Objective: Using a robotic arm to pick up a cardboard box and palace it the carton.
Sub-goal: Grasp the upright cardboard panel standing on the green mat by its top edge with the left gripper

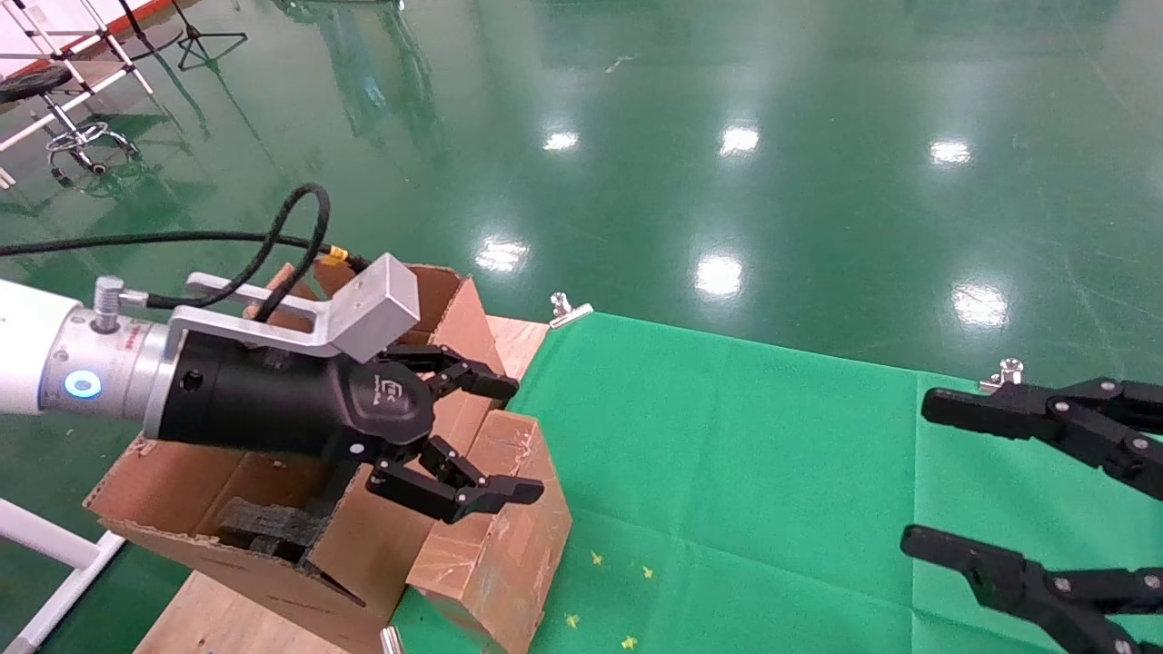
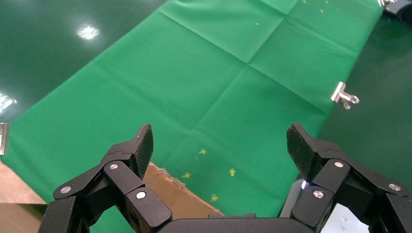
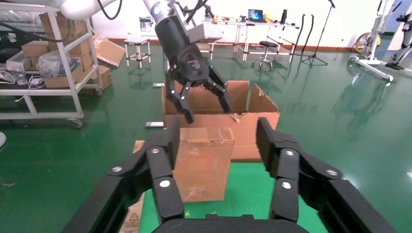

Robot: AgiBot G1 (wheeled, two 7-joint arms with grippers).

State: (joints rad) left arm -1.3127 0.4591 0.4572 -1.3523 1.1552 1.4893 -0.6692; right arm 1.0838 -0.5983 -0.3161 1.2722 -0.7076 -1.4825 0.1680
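At inspection the right gripper [image 1: 918,477] sat at the head view's 4 o'clock, jaws spread wide and holding nothing, apparently idle over the green cloth [image 1: 772,472]. Farther in, at 7 o'clock, one cardboard box [image 1: 500,527] stood upright on the cloth's edge, pressed against the outer wall of the one carton [image 1: 173,500]. The box was therefore outside the carton, not in it. The robotic arm [image 1: 27,359], the left one, carried its gripper [image 1: 522,440] above the box's top, jaws wide apart and empty; the left wrist view showed only a corner of the box below. Black foam [image 1: 268,527] lay inside the carton.

Judgement: the approach-to-grasp step was in hand and nothing had been lifted. The next move would call for lowering the fingers astride the box, closing, then raising it clear of the tall flaps.

Count: one box, one carton, two grippers, two metal clips [image 1: 568,309] at the cloth's far edge.
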